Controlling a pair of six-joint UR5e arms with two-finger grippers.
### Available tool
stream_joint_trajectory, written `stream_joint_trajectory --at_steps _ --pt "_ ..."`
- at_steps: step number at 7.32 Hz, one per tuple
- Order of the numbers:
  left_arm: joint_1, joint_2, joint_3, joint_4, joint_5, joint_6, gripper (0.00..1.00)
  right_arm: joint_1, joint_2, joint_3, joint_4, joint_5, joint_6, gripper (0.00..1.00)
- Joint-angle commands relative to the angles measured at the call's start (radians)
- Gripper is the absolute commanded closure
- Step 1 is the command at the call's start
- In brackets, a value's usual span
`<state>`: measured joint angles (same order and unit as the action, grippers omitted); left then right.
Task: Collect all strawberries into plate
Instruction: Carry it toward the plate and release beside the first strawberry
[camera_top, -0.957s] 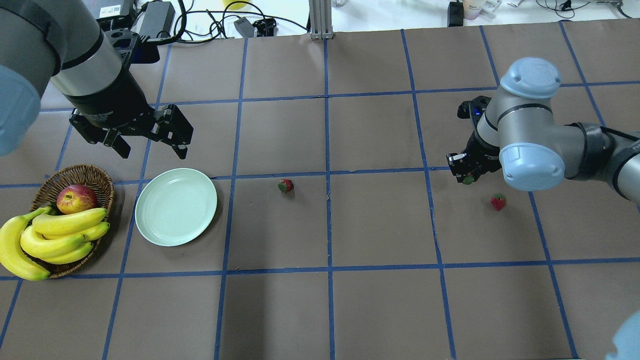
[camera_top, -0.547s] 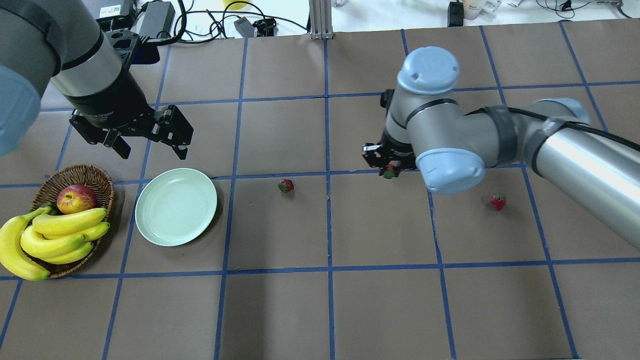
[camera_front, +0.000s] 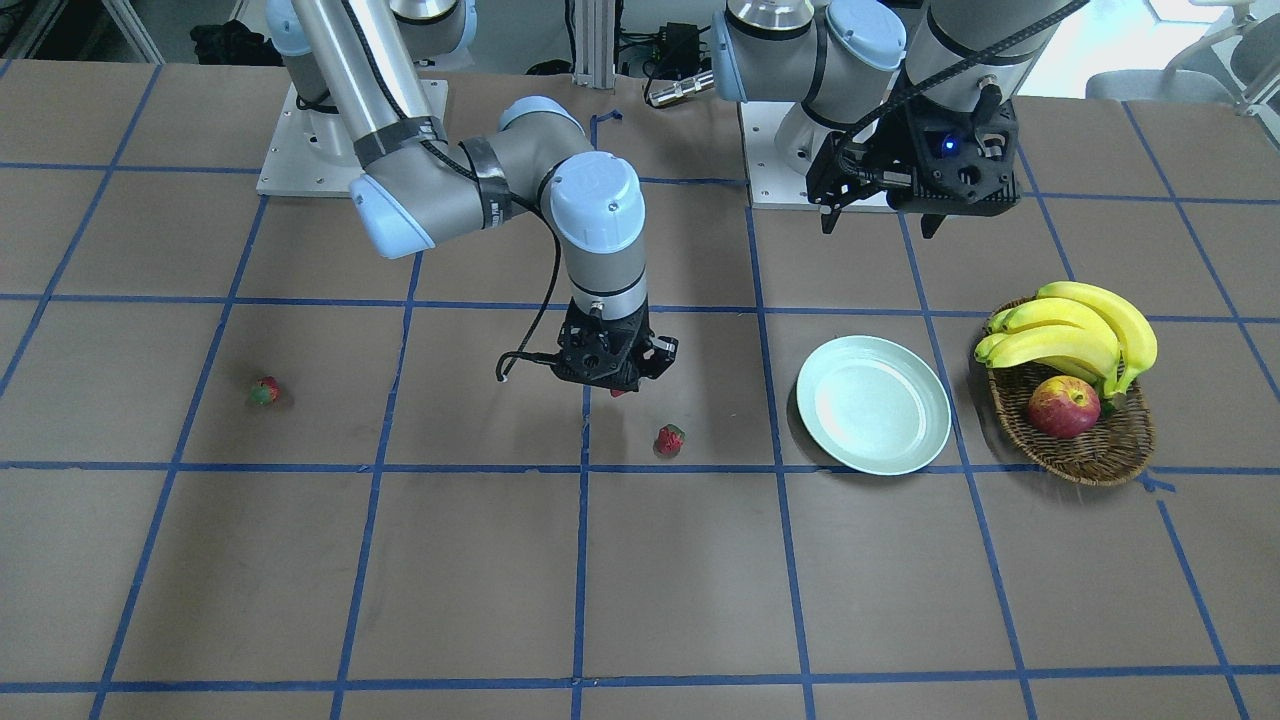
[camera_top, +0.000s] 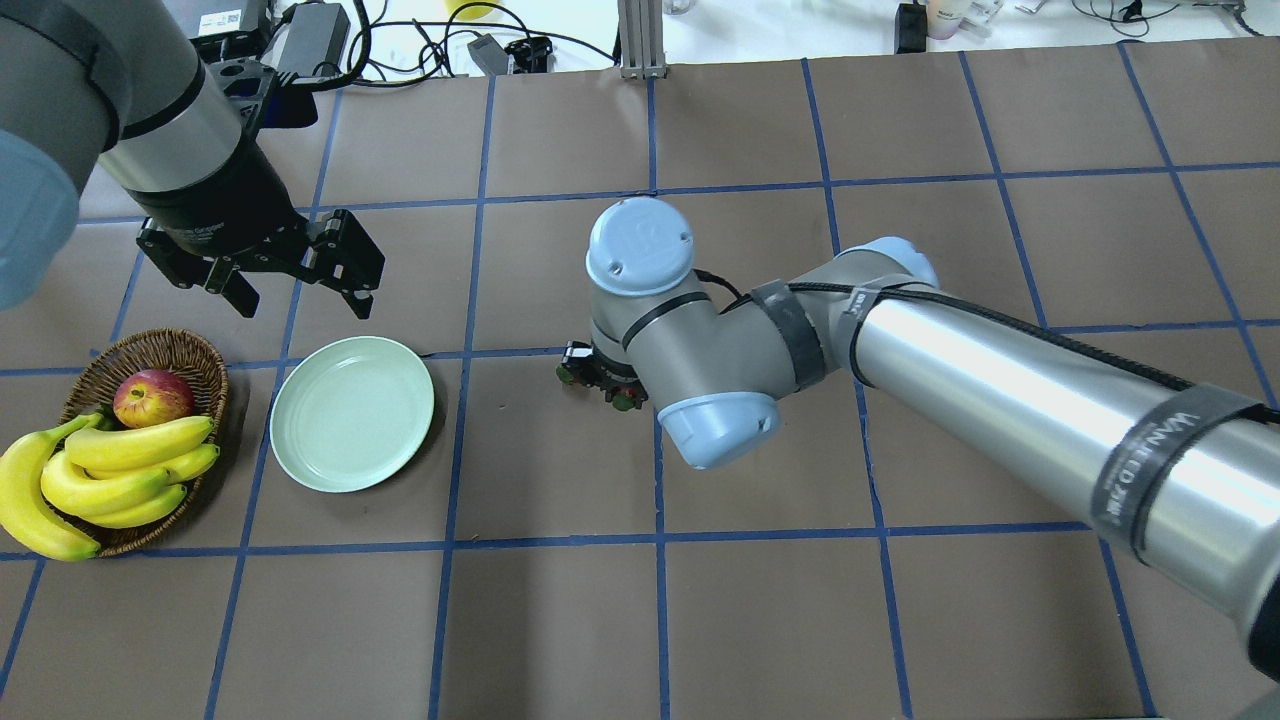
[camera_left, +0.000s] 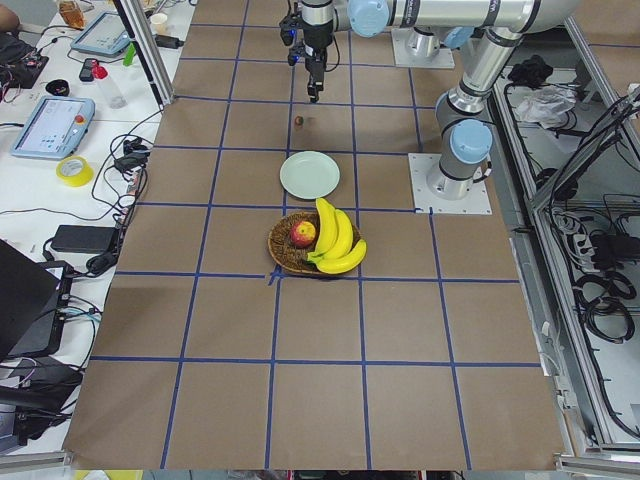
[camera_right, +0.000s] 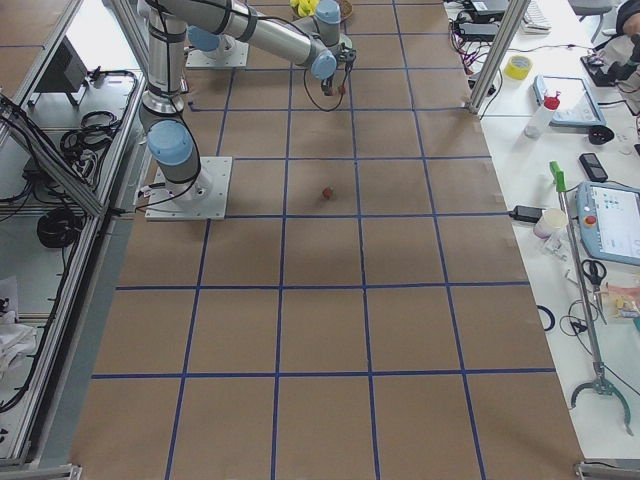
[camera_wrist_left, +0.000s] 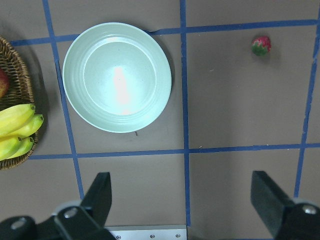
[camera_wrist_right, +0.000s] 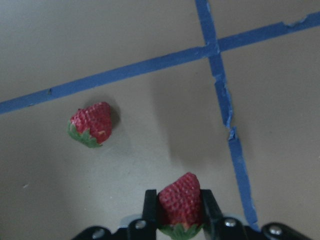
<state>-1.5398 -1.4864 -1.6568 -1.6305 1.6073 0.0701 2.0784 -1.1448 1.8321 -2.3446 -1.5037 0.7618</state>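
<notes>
Plainly, front-facing, the plate (camera_front: 873, 405) lies bare, a nearer strawberry (camera_front: 669, 440) loose near it, a farther strawberry (camera_front: 264, 390) toward the table's (camera_front: 640, 580) left edge; right wrist: the right claw (camera_wrist_right: 179, 210) clenched on the third strawberry (camera_wrist_right: 179, 194); left wrist: the left claw (camera_wrist_left: 181, 182) spread, empty.

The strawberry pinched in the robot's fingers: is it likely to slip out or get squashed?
Probably light: two thin fingers hold the strawberry by its sides alone. Its dimpled skin likely grips rather than slips. It shows no denting between them, so it may be fairly firm, though I can't be sure.
</notes>
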Motion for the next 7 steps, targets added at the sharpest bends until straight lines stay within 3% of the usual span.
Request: stream_joint_trajectory --at_steps 1,2,4,5,6,7 --pt "-0.003 -0.002 -0.001 0.001 -0.004 -0.003 0.0 0.032 0.036 0.009 -0.025 -0.003 0.051 0.88" --pt "-0.002 -0.002 -0.001 0.003 -0.003 -0.001 0.0 0.031 0.052 0.01 -0.025 -0.001 0.05 0.86" --pt "-0.002 -0.003 -0.001 0.003 -0.003 0.0 0.0 0.04 0.048 0.012 -0.015 -0.009 0.063 0.17" --pt "-0.003 -0.003 -0.003 0.003 -0.004 -0.001 0.0 0.04 0.036 0.007 -0.015 -0.015 0.063 0.01" --pt "-0.003 -0.003 -0.001 0.006 -0.015 -0.001 0.0 0.011 -0.017 -0.005 0.043 -0.016 0.042 0.0" --pt "0.0 -0.003 -0.001 0.009 -0.015 -0.001 0.0 -0.074 -0.108 0.007 0.189 -0.02 -0.076 0.0"
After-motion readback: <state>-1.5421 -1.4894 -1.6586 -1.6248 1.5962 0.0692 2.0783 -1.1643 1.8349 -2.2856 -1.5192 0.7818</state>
